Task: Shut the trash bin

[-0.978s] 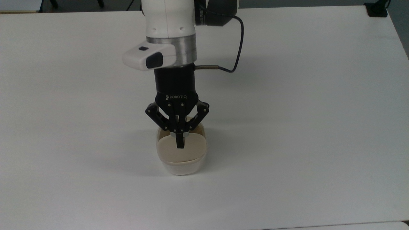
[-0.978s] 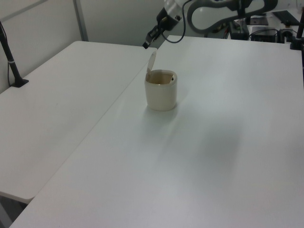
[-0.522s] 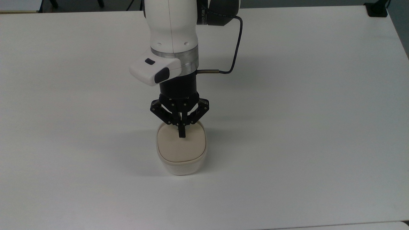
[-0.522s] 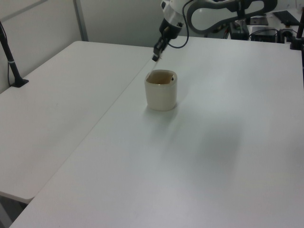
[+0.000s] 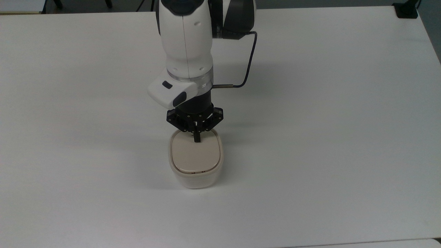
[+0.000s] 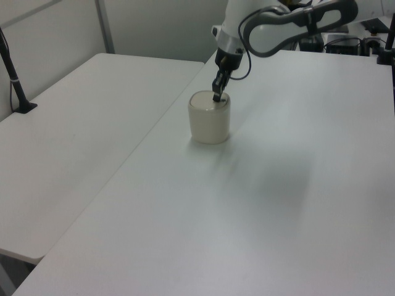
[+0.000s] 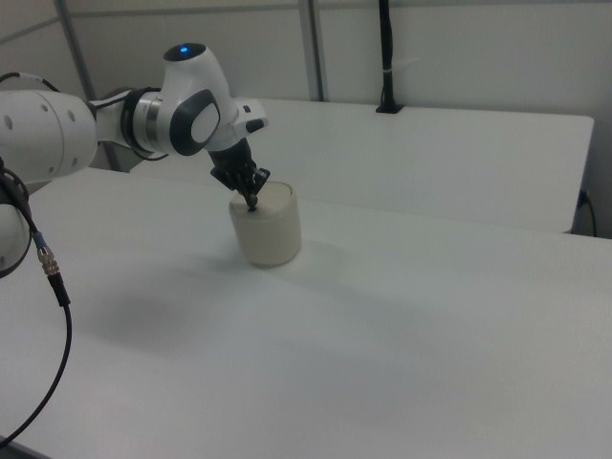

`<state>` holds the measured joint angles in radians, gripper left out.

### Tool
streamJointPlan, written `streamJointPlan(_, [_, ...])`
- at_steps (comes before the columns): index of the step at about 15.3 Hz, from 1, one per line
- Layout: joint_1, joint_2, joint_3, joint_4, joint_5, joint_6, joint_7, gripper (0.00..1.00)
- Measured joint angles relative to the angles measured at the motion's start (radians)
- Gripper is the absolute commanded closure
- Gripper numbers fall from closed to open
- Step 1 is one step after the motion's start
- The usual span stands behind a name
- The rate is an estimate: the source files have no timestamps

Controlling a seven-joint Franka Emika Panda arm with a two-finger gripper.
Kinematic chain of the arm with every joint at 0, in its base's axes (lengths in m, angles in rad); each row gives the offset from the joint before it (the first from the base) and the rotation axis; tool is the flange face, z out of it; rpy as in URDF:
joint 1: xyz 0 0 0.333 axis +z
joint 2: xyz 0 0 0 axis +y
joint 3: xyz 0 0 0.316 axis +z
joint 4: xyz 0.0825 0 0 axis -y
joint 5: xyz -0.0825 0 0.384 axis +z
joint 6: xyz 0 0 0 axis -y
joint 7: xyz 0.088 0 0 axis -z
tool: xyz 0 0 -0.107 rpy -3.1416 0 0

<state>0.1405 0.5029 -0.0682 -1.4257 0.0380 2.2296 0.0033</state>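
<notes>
**Lid down, fingertips pressed on the far edge**

Two matte white tables stand side by side, a thin seam between them in the left view. One glossy white arm with a smooth, rounded casing reaches over the nearer one, a single thin black cable looping from its wrist. One trash bin sits near the middle of that table: smooth cream plastic, a rounded-square tub. Its flat beige lid lies level inside the rim. The black gripper, all angular linkages, points down at a slight tilt with its two fingers drawn tightly together, holding nothing; their tips touch the lid at its far edge in the top view
</notes>
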Motion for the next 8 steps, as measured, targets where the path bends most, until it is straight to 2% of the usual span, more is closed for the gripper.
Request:
streamJointPlan(7, [0.0,-0.004,0.0,-0.003,0.0,0.001,-0.002,1.0])
streamJointPlan(8, [0.0,-0.008,0.0,-0.006,0.0,0.001,-0.001,0.92])
